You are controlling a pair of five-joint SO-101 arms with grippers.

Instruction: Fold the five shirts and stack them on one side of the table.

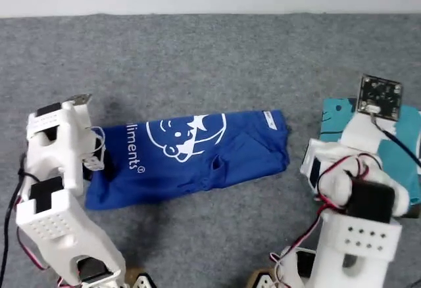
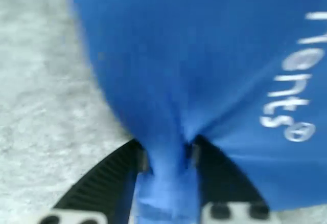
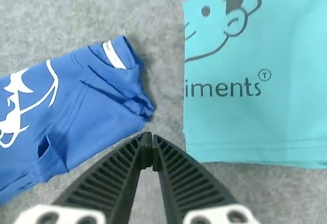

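Left wrist view had the left gripper (image 2: 166, 153) clamped tight on a bunched fold of the blue shirt (image 2: 204, 55), the cloth squeezed between its two black fingers (image 2: 117, 170) and spreading out wide beyond them. From the high view, that gripper (image 1: 99, 160) sat at the end of the blue shirt (image 1: 197, 153) nearest the left arm (image 1: 56, 169). The shirt lay as a long folded strip across the middle of the grey table (image 1: 197, 58), white print facing up.

Right wrist view had the right gripper (image 3: 152, 141) with its jaws pressed together and nothing between them, over bare table just beside the far end of the blue shirt (image 3: 76, 116). Near it lay a folded teal shirt (image 3: 255, 81), dark print up and apart from the blue one. From the high view, the teal shirt (image 1: 335, 116) lay at the table's right side, partly hidden under the right arm (image 1: 358, 196).
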